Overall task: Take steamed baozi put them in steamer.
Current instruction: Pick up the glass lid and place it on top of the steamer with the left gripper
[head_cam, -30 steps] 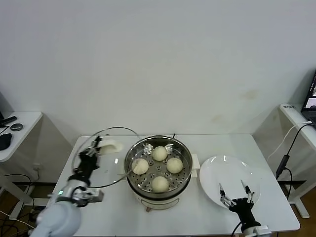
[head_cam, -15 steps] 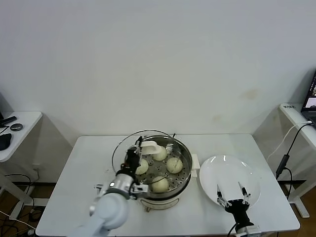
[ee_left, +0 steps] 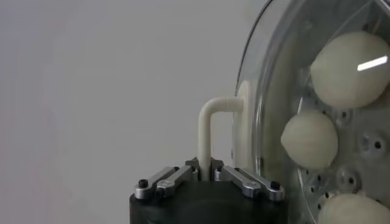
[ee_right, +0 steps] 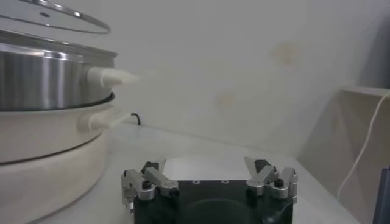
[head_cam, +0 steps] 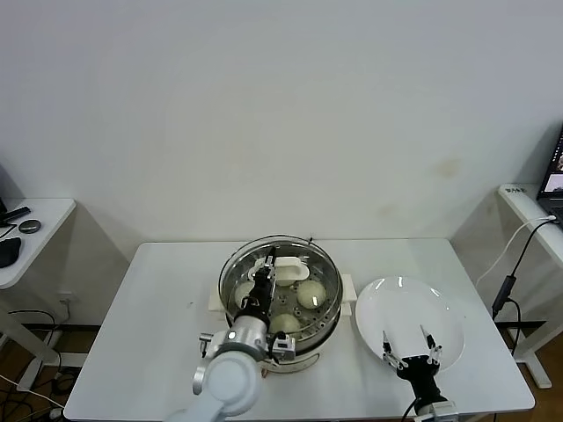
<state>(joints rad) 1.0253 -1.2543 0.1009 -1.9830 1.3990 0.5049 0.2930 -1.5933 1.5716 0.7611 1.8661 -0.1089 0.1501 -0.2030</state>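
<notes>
The steel steamer (head_cam: 329,318) stands mid-table on its cream base. Pale baozi (head_cam: 310,294) lie on its perforated tray, seen through a round glass lid (head_cam: 308,255). My left gripper (head_cam: 264,281) is shut on the lid's cream handle (head_cam: 286,268) and holds the lid right over the steamer's mouth. In the left wrist view the handle (ee_left: 210,115) runs between the closed fingers of the left gripper (ee_left: 205,167), and three baozi (ee_left: 309,140) show behind the glass (ee_left: 268,91). My right gripper (head_cam: 406,349) hangs open over the white plate, holding nothing.
A bare white plate (head_cam: 409,303) lies right of the steamer, near the table's front right corner. The steamer's side handle (ee_right: 113,76) points toward the right gripper (ee_right: 210,167). A wall stands behind the table, and side desks flank it.
My left gripper has carried the glass lid from the table's left side rightward, until it sits over the steamer. The right gripper has drifted slightly to the left, still open.
</notes>
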